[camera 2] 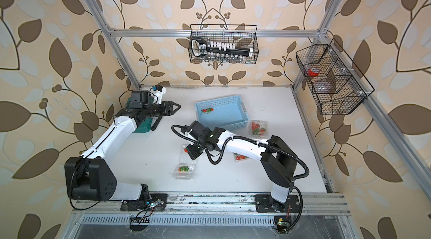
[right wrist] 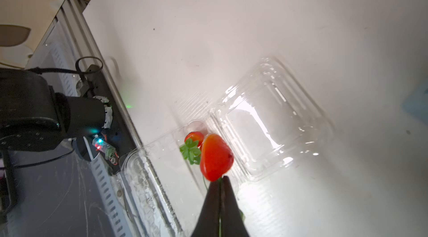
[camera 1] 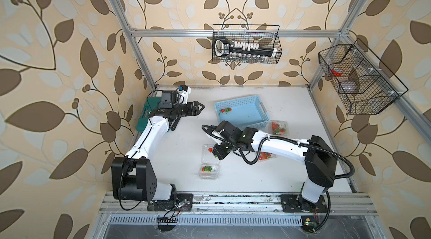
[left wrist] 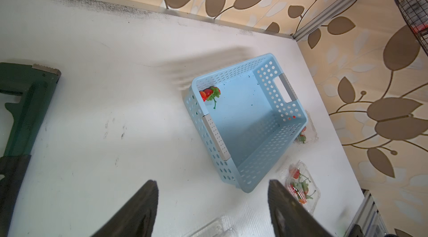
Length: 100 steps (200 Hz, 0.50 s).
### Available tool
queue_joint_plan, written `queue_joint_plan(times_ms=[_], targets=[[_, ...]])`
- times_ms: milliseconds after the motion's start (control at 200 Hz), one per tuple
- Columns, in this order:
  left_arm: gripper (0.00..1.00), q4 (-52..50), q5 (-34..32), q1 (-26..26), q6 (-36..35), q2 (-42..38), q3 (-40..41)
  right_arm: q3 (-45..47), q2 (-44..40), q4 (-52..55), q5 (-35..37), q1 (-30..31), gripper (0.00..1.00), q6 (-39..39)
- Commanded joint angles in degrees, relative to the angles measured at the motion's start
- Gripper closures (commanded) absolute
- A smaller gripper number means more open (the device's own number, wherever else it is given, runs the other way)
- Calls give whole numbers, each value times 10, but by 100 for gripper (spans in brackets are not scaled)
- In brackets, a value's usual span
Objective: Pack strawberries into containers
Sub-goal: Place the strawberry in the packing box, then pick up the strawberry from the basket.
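Dangling by its thin green stem, a strawberry [right wrist: 215, 157] hangs from the right gripper [right wrist: 220, 179], whose jaws are pressed together on that stem, low over the open container [right wrist: 271, 120] in the lower middle of the right wrist view. It sits roughly above the fold between the two clear halves, and another berry [right wrist: 194, 137] lies in the half beside it. I'd judge the fruit light and glossy, so likely slippery on its body. The stem is the sensible place to hold it, though it will let the berry swing. The clamshell looks thin and easily nudged, so a gentle release seems wise. In a top view the table [camera 1: 177, 156] is bare to the left of that container, giving room to pull away, while the front rail runs close along the bottom. Two more containers [camera 1: 278, 128] [camera 1: 265, 156] sit at right of centre, the lower one partly under the right arm. The blue basket [camera 1: 235, 100], upper centre, holds two strawberries [camera 1: 225, 110] in its left corner. The left gripper [left wrist: 212, 181] hovers spread and empty, well apart at upper left near the green case [camera 1: 141, 121].
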<state>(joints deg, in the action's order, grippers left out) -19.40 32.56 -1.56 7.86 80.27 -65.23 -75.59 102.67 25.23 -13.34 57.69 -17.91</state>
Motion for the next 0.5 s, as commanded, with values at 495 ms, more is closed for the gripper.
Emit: queue_joint_plan(times_ms=[495], targets=[[24, 10, 4, -4, -2, -24, 5, -10, 74, 36, -31, 80, 94, 33]])
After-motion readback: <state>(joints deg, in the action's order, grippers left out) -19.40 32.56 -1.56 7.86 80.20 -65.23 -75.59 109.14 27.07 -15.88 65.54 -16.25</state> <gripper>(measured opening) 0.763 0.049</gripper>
